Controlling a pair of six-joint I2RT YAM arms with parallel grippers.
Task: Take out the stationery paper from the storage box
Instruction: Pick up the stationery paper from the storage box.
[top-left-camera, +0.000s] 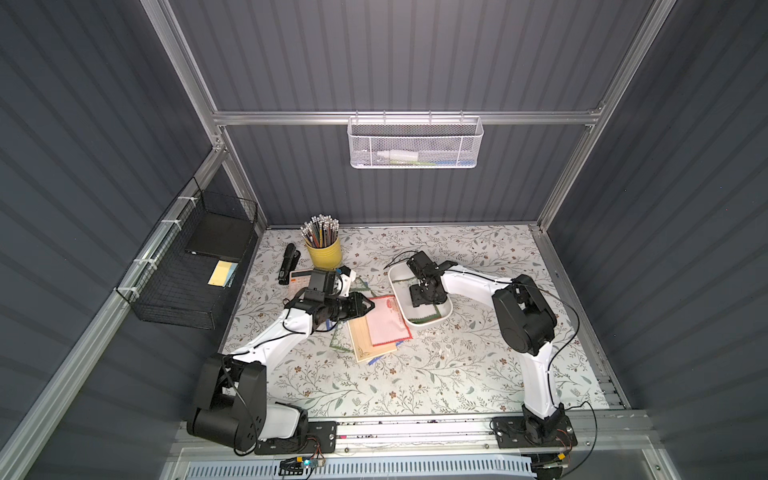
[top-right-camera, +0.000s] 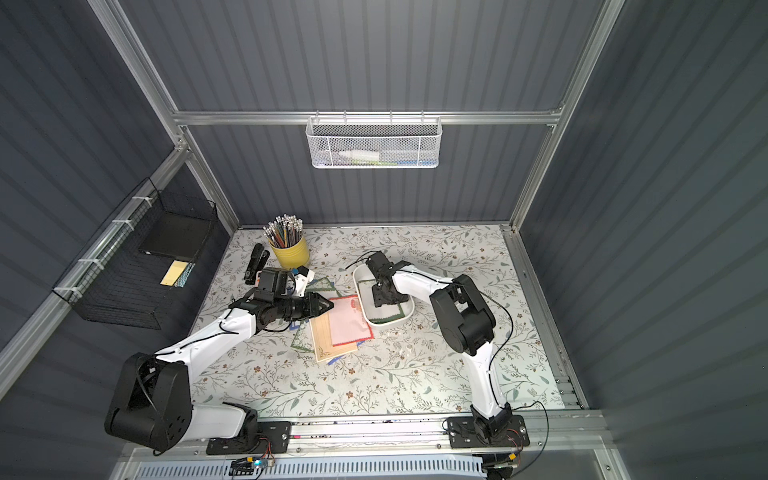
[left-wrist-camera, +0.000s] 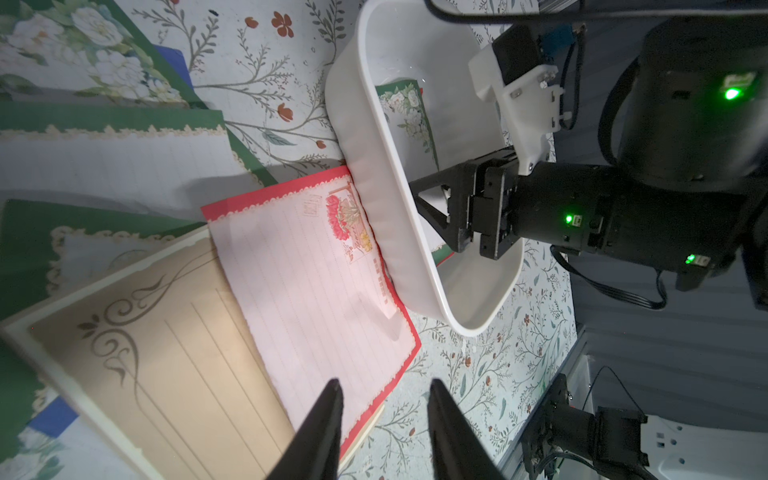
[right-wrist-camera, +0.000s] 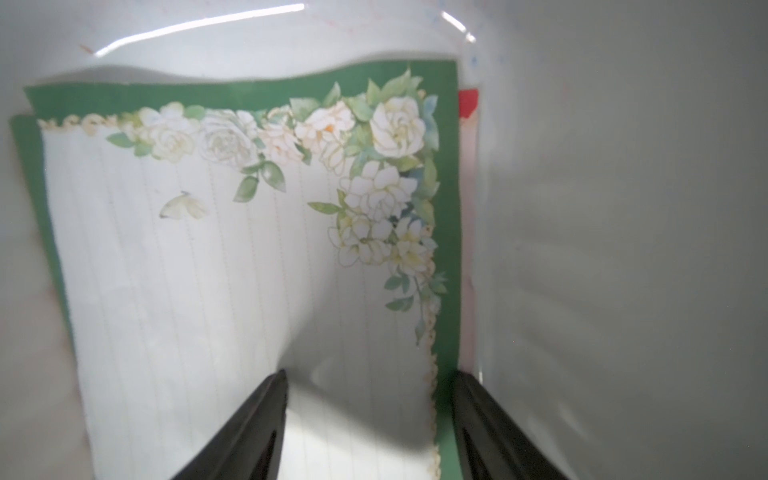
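The storage box, a shallow white tray, sits at mid-table in both top views. A green-bordered stationery paper with white flowers lies in it, and a red edge peeks out from beneath. My right gripper reaches down into the box, jaws open astride that sheet's bordered edge, where the paper bulges up between them. Left of the box, a red-bordered sheet, a tan sheet and green sheets lie overlapped on the table. My left gripper hovers open over the red sheet's corner, holding nothing.
A yellow cup of pencils, a black stapler and a calculator stand at the back left. A black wire basket hangs on the left wall. A white mesh basket hangs on the back rail.
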